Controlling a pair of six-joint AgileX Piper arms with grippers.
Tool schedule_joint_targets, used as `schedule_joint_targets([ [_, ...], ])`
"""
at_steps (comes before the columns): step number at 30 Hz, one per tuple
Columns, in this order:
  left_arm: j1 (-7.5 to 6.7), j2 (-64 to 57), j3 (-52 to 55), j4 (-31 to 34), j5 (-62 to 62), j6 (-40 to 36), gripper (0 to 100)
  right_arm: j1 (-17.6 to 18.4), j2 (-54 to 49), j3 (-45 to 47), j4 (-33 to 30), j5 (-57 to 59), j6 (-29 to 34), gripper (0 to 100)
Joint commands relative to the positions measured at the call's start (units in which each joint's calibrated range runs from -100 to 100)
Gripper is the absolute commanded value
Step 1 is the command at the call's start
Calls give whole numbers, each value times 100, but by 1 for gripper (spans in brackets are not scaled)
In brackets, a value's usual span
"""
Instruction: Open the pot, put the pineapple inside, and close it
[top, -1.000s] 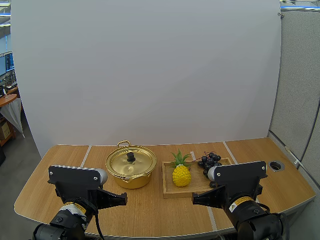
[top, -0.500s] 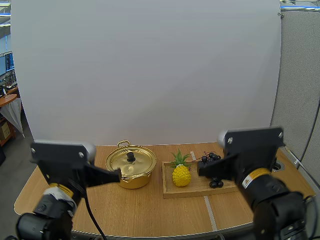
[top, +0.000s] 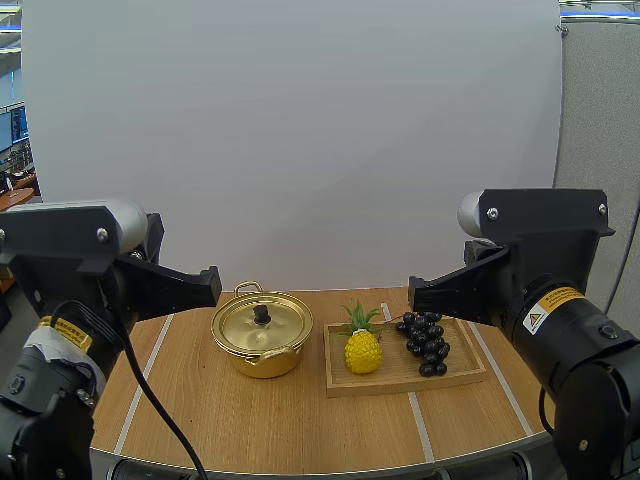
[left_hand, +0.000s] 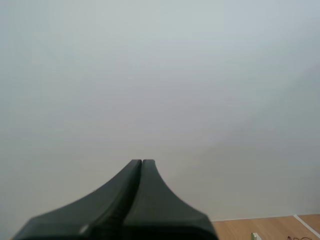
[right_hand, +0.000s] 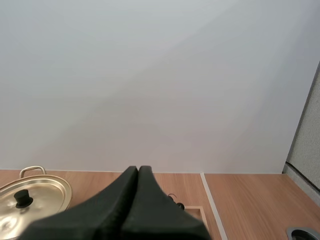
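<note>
Table (top: 250, 420) holds lidded pot (top: 262, 335) — pineapple (top: 363, 346) on tray (top: 396, 368).

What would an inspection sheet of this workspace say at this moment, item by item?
surface: wooden table, with pale seams across it.
job's things: gold pot with its lid on, standing to the left of the wooden tray; pineapple upright on the tray's left part.
clutter: bunch of grapes on the tray's right part, beside the pineapple.
grippers: left gripper and right gripper both shut on nothing, held above the table, touching nothing.
cables: nothing seen on the table.
surroundings: plain white screen behind the table.
</note>
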Motion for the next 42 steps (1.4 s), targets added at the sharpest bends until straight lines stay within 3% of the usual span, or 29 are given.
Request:
schedule_joint_targets([
  [1, 4, 421, -208, 66, 407, 34, 0, -24, 351, -216, 54, 268, -50, 0],
  [16, 4, 3701, -1515, 66, 1452, 34, 0, -24, 3772, -1080, 182, 908, -50, 0],
  [18, 4, 3975, -1612, 66, 1562, 34, 5, -24, 4025, -1080, 182, 908, -50, 0],
  [20, 4, 4213, -1652, 92, 1593, 34, 16, -24, 4234, -1080, 182, 908, -50, 20],
  [23, 4, 4493, -1652, 128, 1532, 34, 40, -24, 4344, -1080, 226, 833, -39, 53],
  [27, 4, 4746, -1652, 128, 1525, 64, 84, -24, 4344, -1080, 226, 697, -39, 100],
  [28, 4, 4792, -1652, 128, 1511, 145, 96, -24, 4344, -1080, 226, 697, -39, 100],
  [29, 4, 4854, -1652, 128, 1511, 289, 100, -24, 4344, -1080, 226, 697, -39, 100],
  [37, 4, 5629, -1712, -86, 1559, 1765, 100, -24, 4344, -1080, 226, 341, -39, 100],
  [42, 4, 6264, -2093, -573, 1582, 2770, 100, -24, 4344, -1080, 226, 21, -39, 100],
])
